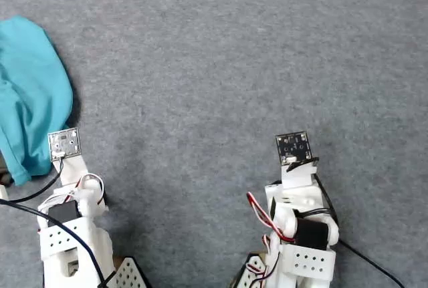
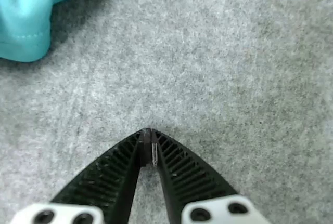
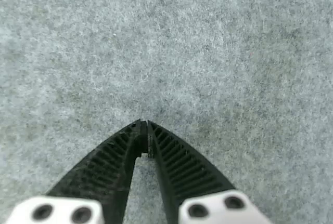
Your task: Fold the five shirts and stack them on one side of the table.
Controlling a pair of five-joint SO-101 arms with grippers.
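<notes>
A teal shirt (image 1: 30, 94) lies crumpled at the table's left edge, partly cut off by the frame. Its hem (image 2: 26, 21) shows in the left wrist view, a little beyond my left gripper (image 2: 147, 133), which is shut with nothing in it and hangs just above the grey felt. The left arm (image 1: 67, 188) stands at the near left, close beside the shirt's lower end. My right gripper (image 3: 144, 125) is shut and empty too, over bare felt. The right arm (image 1: 297, 201) stands at the near right, far from the shirt.
Grey felt (image 1: 234, 67) covers the whole table. Cables (image 1: 27, 198) trail from the left arm's base toward the left edge. Furniture legs show past the far edge.
</notes>
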